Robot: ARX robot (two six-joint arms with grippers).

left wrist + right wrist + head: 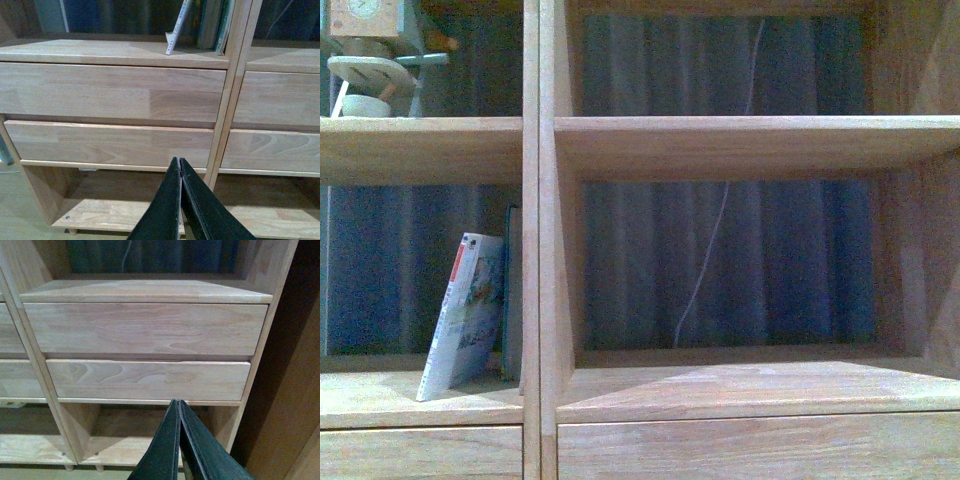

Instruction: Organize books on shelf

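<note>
The white paperback [465, 312] leans tilted in the left compartment of the light-wood shelf [531, 250], its top resting toward the slim dark green book [512, 290], which stands upright against the middle divider. Both books also show in the left wrist view, the white paperback [178, 27] and the green book [220, 27], on the board above the drawers. My left gripper [179, 162] is shut and empty, low in front of the left drawers. My right gripper [178, 404] is shut and empty, low in front of the right drawers. Neither gripper shows in the front view.
The right compartment [720, 260] holds no books; a dark curtain and a thin white cable [705, 260] show behind it. Ornaments [375, 60] stand on the upper left board. Two drawer fronts [145, 327] per column sit below. A darker wooden panel [295, 390] stands beside the shelf's right side.
</note>
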